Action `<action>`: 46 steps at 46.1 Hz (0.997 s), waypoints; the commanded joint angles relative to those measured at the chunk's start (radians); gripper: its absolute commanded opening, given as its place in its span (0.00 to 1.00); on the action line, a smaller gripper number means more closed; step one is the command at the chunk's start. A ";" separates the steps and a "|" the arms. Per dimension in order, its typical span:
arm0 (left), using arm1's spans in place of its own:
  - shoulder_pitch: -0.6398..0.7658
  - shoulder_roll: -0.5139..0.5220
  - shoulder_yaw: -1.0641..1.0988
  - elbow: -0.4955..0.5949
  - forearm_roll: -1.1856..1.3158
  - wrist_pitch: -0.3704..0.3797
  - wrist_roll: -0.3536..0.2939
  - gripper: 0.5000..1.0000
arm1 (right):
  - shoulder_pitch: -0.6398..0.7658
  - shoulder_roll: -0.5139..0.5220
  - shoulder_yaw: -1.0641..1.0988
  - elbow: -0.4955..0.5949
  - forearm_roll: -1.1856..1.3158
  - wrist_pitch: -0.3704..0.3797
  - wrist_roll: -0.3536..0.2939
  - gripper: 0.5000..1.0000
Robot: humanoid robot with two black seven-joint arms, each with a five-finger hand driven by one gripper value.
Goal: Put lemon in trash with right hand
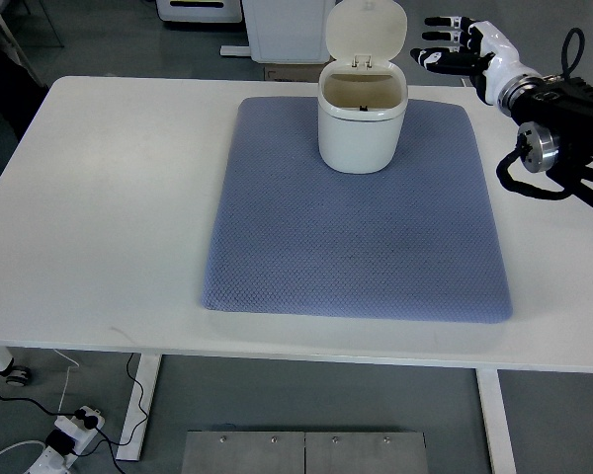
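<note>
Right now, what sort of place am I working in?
Probably a lab or test workspace: a plain white table with a blue mat and small lidded trash bin, cables and a power strip on the grey floor.

You cannot see the bottom of the white plastic trash bin (362, 118) below the rim, so what lies in it cannot be told. The black forearm behind the right robot hand (458, 51) is cut by the right edge. The white rectangular worktop (109, 227) loses its right corners at that same edge. Below, the grey metal plate (304, 451) is cut by the bottom edge, and the white power strip (67, 434) on the floor is partly cut there too.
</note>
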 commanded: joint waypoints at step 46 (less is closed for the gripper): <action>0.000 0.000 0.000 0.000 0.000 0.000 0.000 1.00 | -0.269 -0.081 0.400 -0.012 0.002 0.000 0.008 1.00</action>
